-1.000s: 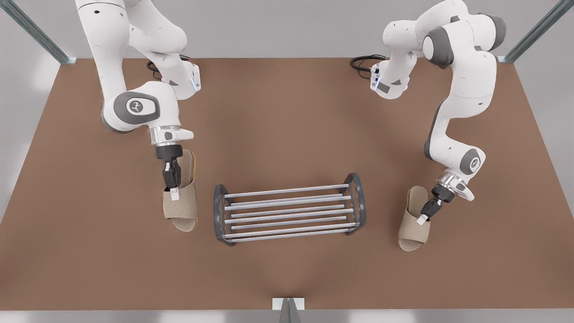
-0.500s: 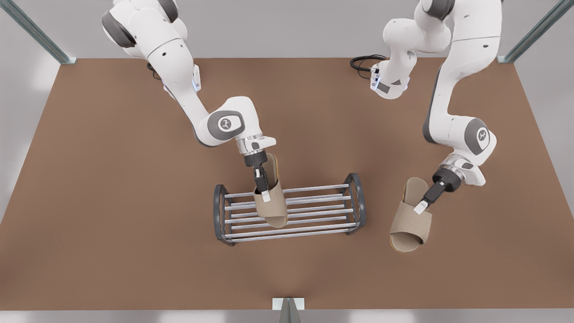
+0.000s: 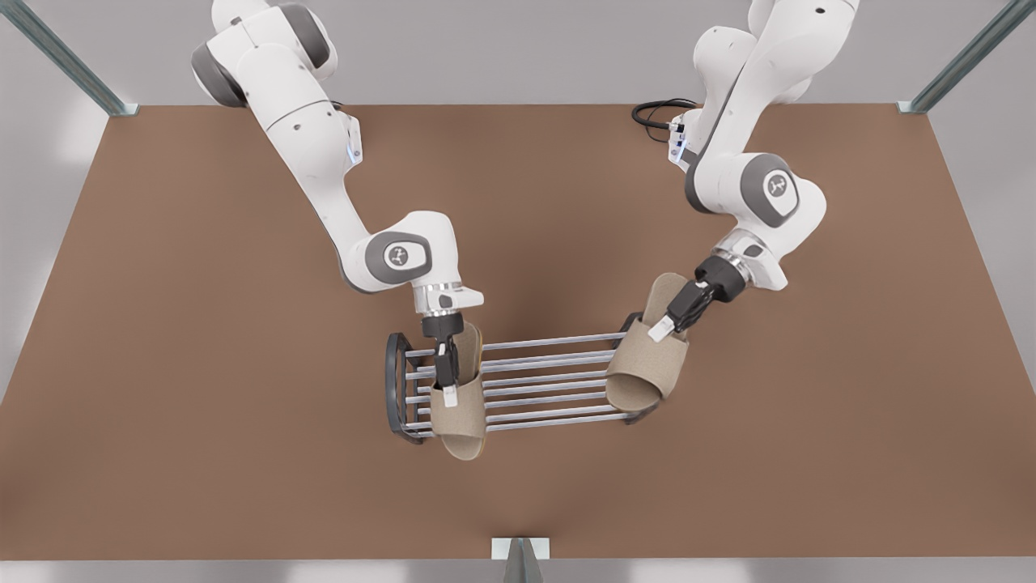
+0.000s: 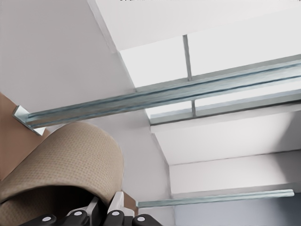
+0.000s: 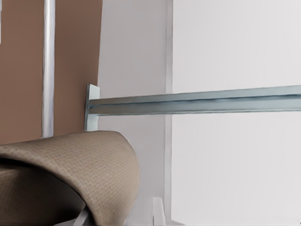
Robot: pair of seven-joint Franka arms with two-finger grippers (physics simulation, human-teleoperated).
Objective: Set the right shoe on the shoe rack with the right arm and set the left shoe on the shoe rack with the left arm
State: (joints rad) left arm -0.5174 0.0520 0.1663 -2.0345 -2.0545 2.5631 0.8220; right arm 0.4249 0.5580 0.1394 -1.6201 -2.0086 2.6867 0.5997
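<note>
front view: the right end effector (image 3: 447,389), at the front view's left, has its fingers open around the strap of the right shoe (image 3: 459,417), which rests below it on the shoe rack (image 3: 550,380) near one arched end, long axis crossing the bars, toe past the near bar. the left end effector (image 3: 668,324) grips the left shoe (image 3: 643,368) by the strap; that shoe slants below it over the rack's other end, toe above the bars, heel beyond the far bar. the rack lies straight beneath the still held left shoe, so lowering it looks like what is left. the round emblems on the arms cannot be read, and the brown worktop (image 3: 202,364) carries no writing
</note>
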